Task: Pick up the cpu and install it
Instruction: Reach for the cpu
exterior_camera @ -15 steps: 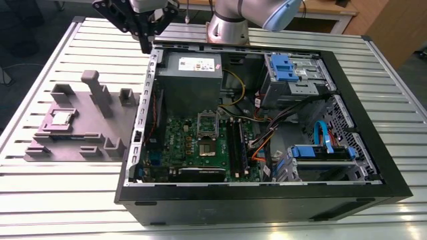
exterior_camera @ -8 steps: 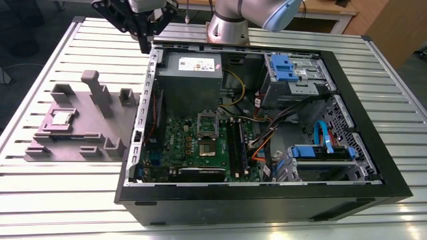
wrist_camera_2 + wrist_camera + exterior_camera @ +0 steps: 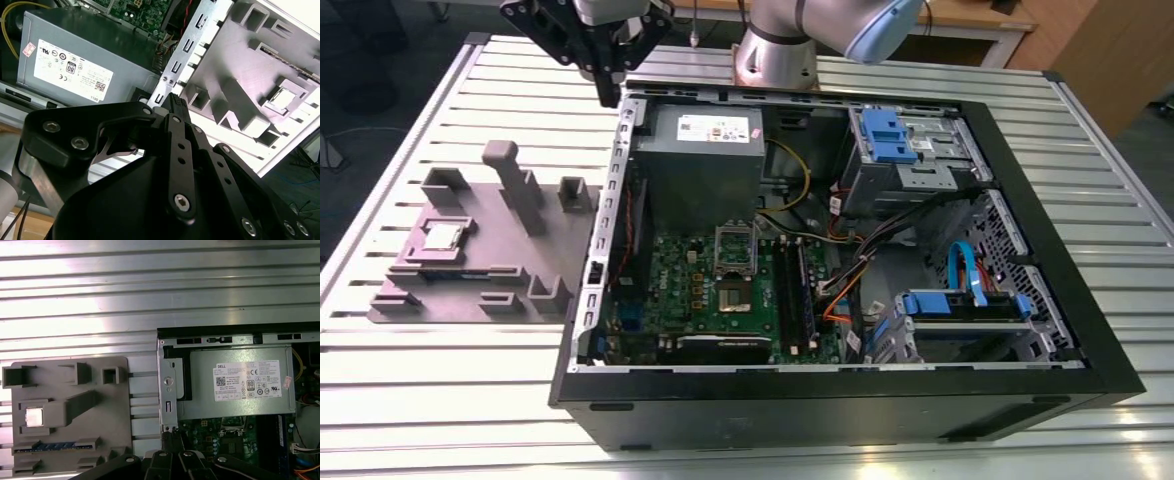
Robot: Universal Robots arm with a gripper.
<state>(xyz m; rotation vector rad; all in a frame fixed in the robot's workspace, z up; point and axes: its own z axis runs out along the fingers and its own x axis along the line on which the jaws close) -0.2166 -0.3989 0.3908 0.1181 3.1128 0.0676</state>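
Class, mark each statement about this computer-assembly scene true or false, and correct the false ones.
1. The cpu lies on the grey fixture, outside the case. True.
2. The gripper holds the cpu. False: it holds nothing and hangs near the case's corner by the power supply, apart from the cpu.
3. The case lies open, with the motherboard showing. True.
4. The fixture stands on the exterior view's right of the case. False: it stands on that view's left.
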